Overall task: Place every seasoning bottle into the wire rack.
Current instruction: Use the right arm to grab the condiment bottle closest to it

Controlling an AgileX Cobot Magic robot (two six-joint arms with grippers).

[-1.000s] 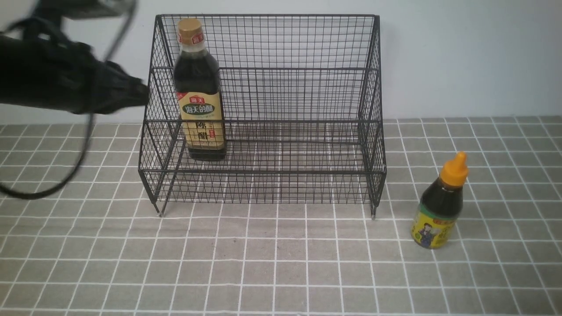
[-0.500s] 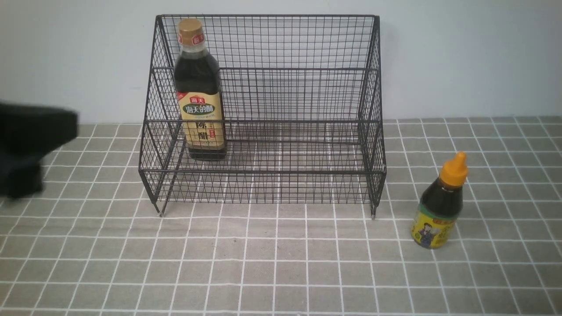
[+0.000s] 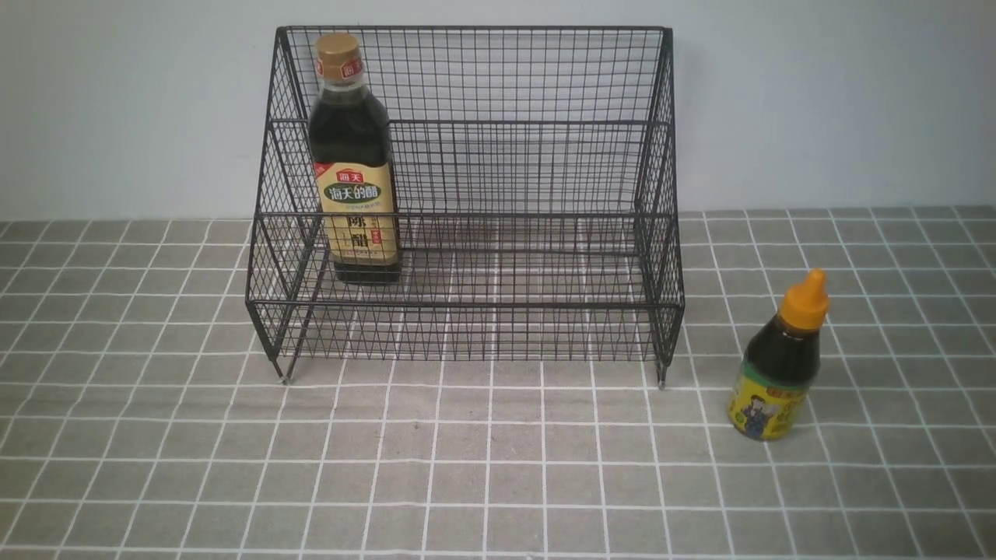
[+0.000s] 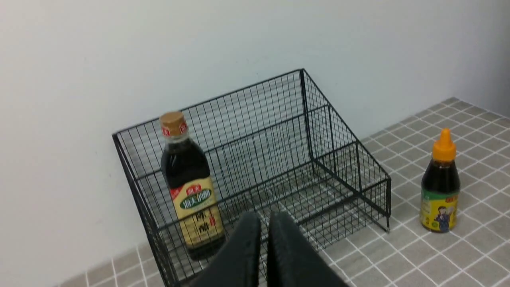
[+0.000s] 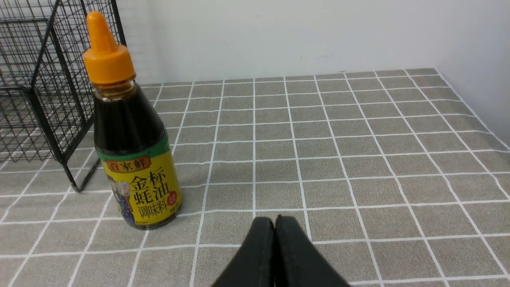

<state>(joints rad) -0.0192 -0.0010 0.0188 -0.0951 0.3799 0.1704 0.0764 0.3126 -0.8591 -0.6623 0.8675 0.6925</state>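
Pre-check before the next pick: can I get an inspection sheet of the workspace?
Surface: grey grid-pattern cloth, lying flat.
Job's things: tall bottle upright in the rack, lower tier, left end; short bottle upright on the cloth, right of the rack, outside it.
Clutter: nothing seen.
Grippers: left gripper shut, empty; right gripper shut, empty, beside the short bottle, not touching it.
Cables: nothing seen.
Surroundings: plain wall behind the rack.
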